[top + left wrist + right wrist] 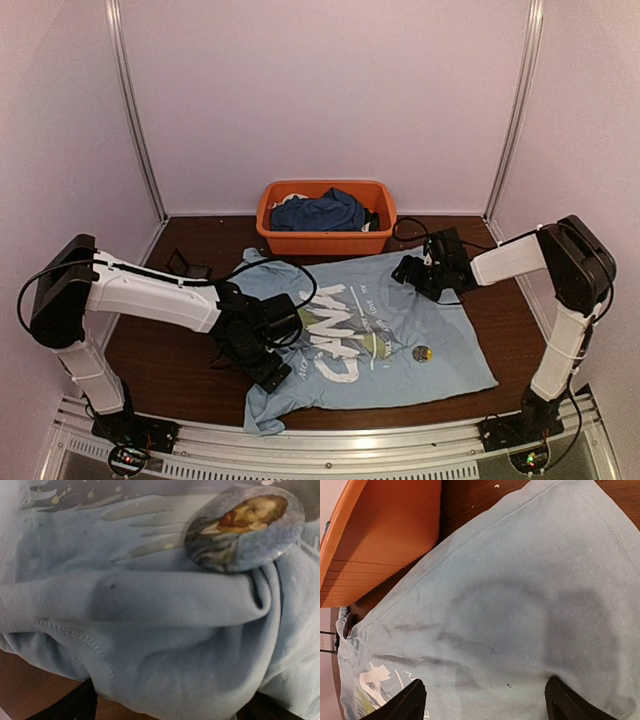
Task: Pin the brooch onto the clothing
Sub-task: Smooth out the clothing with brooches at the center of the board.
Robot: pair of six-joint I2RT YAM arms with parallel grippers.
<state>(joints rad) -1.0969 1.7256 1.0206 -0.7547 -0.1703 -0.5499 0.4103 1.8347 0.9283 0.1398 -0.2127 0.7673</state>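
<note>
The left gripper point(272, 372) sits on the light blue T-shirt point(440, 310), jaws spread wide around a bunched fold. The right gripper point(412, 270) sits over the shirt's far edge, jaws spread. The brooch point(422, 353) lies on the shirt, right of the chest print point(335, 345).

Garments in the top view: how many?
2. One light blue short-sleeved T-shirt spread on the brown table; one crumpled dark blue garment in the orange plastic basin behind it. The basin may hide more.

Matt knit cloth clothing point(455, 330), glossy brooch point(245, 527), smooth plastic tub point(325, 243), wooden table point(165, 365)
</note>
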